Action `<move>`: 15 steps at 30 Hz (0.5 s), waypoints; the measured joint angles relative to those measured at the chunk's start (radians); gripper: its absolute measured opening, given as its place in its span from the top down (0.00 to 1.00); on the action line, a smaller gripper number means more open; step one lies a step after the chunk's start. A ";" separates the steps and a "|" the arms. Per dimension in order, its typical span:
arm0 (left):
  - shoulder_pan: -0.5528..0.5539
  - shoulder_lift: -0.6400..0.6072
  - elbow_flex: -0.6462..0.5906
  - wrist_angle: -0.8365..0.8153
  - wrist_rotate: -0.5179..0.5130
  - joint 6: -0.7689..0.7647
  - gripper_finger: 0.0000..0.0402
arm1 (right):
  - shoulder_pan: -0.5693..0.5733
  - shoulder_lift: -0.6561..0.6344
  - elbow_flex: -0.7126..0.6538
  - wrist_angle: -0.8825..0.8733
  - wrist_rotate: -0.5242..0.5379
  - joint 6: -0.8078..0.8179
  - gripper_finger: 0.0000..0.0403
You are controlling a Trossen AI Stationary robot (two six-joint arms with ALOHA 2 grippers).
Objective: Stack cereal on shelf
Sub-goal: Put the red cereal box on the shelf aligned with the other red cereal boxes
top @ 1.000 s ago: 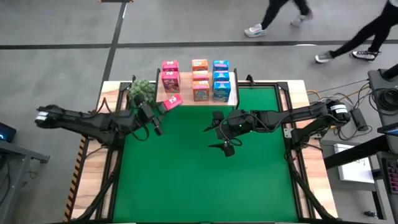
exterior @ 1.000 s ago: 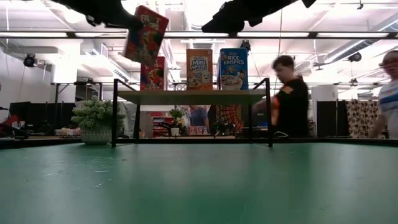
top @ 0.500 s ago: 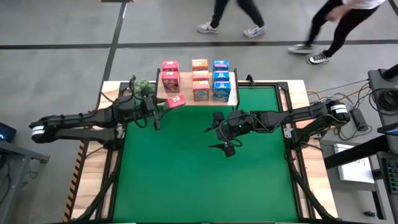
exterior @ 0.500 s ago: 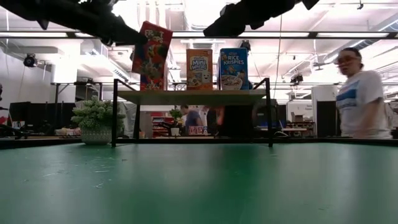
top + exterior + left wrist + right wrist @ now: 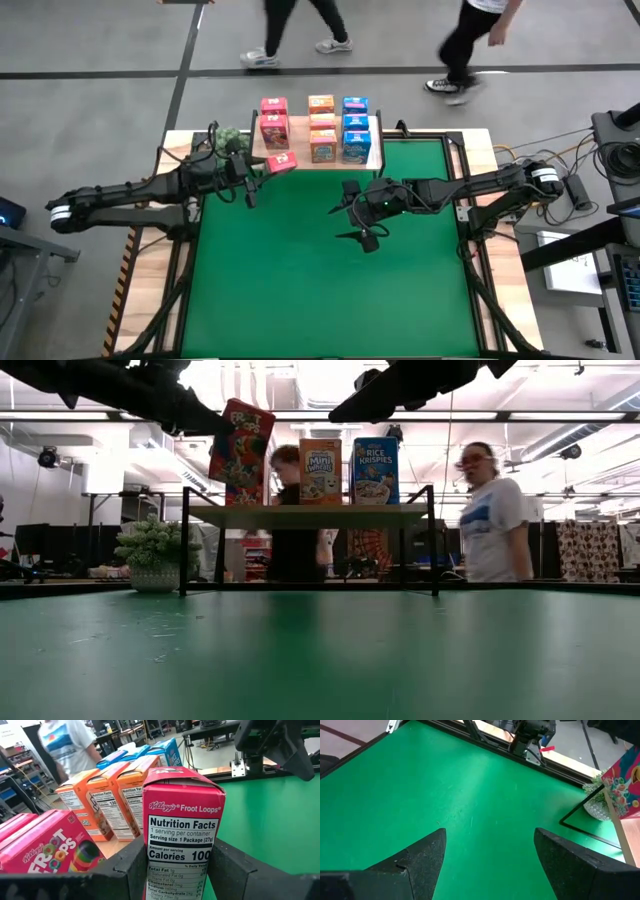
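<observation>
On the light wood shelf (image 5: 376,152) at the table's far edge stand two pink-red boxes (image 5: 274,128), three orange boxes (image 5: 322,125) and three blue boxes (image 5: 356,125). My left gripper (image 5: 256,172) is shut on the third pink-red Froot Loops box (image 5: 281,162) at the near left corner of the shelf. In the low view this box (image 5: 242,440) hangs tilted above the shelf board (image 5: 305,515). My right gripper (image 5: 357,212) is open over the middle of the green mat, holding nothing. My left gripper (image 5: 182,870) pinches the pink-red box between its two fingers (image 5: 129,866), one on each wide face, with the Nutrition Facts side panel (image 5: 181,840) turned toward the wrist camera. The fingers come from the table's left, roughly level. The box is lifted clear and tilted.
A green plant in a pale pot (image 5: 228,140) stands just left of the shelf, close to my left arm. The green mat (image 5: 320,290) covers the table in front of the shelf. People (image 5: 490,510) walk past beyond the far edge.
My left gripper has carried the pink-red box a little toward the far edge and the shelf, and the box shows lower in the low view than before. In the last half second it has kept almost still. People have walked past behind the table.
</observation>
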 joint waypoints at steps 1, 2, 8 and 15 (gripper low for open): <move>0.000 0.001 0.000 0.000 0.000 0.000 0.61 | 0.000 0.000 0.000 0.000 0.000 0.000 0.28; 0.000 0.002 0.000 0.000 0.000 0.000 0.61 | 0.000 0.000 0.000 0.000 0.000 0.000 0.28; 0.008 0.007 0.000 0.000 -0.028 -0.001 0.61 | 0.000 0.000 -0.005 0.000 0.000 0.000 0.27; 0.013 0.031 0.000 0.016 -0.039 -0.008 0.61 | 0.000 0.000 -0.006 0.000 0.000 0.001 0.27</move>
